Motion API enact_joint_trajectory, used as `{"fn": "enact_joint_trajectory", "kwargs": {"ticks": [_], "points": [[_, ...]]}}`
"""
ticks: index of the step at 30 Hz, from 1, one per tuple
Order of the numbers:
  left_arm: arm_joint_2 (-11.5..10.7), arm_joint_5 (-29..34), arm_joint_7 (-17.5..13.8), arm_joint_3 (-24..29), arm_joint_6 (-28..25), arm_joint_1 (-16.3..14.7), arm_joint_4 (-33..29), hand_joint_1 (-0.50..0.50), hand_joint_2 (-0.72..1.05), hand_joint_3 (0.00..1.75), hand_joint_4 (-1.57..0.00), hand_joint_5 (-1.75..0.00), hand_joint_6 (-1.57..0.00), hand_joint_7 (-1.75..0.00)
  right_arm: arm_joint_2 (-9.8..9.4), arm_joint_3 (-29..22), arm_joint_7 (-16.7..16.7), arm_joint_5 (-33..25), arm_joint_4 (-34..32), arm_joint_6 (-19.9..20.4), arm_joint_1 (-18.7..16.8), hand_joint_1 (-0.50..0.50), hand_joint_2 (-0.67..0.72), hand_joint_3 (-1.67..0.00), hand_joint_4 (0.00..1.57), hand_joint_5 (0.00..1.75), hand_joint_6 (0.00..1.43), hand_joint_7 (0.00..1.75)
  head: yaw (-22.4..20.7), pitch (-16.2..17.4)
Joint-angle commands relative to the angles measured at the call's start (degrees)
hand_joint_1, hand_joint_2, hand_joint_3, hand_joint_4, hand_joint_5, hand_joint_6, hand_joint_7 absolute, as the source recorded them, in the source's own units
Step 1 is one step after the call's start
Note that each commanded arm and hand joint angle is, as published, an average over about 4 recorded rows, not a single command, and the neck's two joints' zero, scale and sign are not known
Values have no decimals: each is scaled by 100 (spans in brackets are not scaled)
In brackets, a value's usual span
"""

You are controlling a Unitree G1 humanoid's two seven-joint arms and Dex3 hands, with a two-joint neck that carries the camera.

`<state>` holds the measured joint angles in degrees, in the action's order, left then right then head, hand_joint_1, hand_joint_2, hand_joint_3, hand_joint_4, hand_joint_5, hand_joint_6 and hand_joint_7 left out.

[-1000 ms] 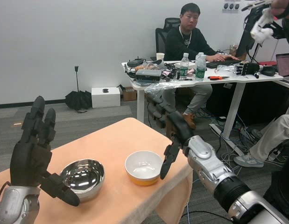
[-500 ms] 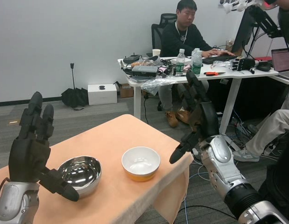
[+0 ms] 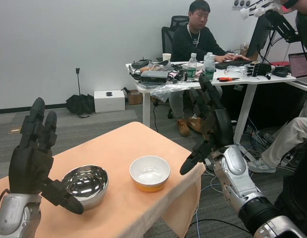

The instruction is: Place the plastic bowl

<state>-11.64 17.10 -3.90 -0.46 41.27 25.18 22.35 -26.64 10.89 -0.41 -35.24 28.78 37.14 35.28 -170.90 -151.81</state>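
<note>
A plastic bowl [image 3: 150,173], white inside and orange outside, stands upright on the orange-covered table [image 3: 118,148] near its right edge. My right hand [image 3: 209,128] is raised to the right of the bowl, past the table's edge, open with fingers spread and nothing in it. My left hand [image 3: 34,158] is held up at the left, fingers apart and empty, just left of a shiny steel bowl [image 3: 85,184].
A person sits at a white desk [image 3: 213,79] behind, cluttered with bottles, tools and a keyboard. Another person's leg [image 3: 287,144] is at the right. Cables lie on the floor. A white box [image 3: 109,101] and a black bag stand by the wall.
My right hand has drawn away from the bowl's rim, rising and moving right past the table's edge. The bowl stays on the table. The view has shifted slightly.
</note>
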Motion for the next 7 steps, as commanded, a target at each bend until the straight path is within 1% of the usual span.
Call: {"fn": "enact_joint_trajectory", "kwargs": {"ticks": [1, 3, 7], "points": [[-14, 30, -14, 42, 13, -13, -38, -50, -72, 9, 0, 0, 0, -7, -16, -8, -21, 0, -88, 83, -122, -44, 66, 0, 0, 0, 0, 0, 3, -7], [-14, 30, -14, 37, 13, -13, -38, -50, -72, 9, 0, 0, 0, -7, -16, -8, -21, 0, -96, 83, -131, -45, 66, 0, 0, 0, 0, 0, 7, -9], [-14, 30, -14, 35, 13, -13, -38, -50, -72, 9, 0, 0, 0, -7, -16, -8, -21, 0, -113, 83, -150, -42, 66, 0, 0, 0, 0, 0, 13, -4]]}}
